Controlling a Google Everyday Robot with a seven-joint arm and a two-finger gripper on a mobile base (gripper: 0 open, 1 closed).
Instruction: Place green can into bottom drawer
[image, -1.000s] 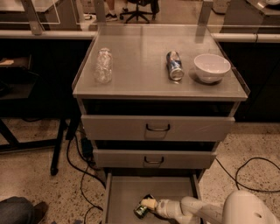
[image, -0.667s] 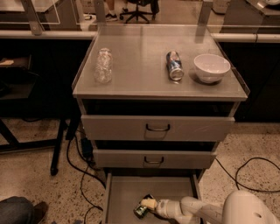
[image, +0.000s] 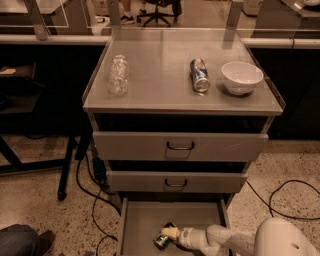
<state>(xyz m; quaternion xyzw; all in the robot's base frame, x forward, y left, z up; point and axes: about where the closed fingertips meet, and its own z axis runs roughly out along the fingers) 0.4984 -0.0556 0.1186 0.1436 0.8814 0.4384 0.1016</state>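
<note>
**Cabinet top**: a clear plastic bottle lies at the left. A blue-and-silver can lies on its side right of centre, with an upright white bowl just beside it.

**Upper drawers:** the top drawer and middle drawer stand over the rear of the tray below.

**Bottom drawer**: pulled out. Its far left and rear floor are bare, with low walls on both sides.

**Green can**: inside the bottom drawer, near the front middle, tilted.

**Gripper**: low inside the drawer, touching the can. Whether it clamps the can cannot be told.

**White arm**: enters from the right, filling the drawer's right front.

**Floor:** cables trail at the left.
</note>
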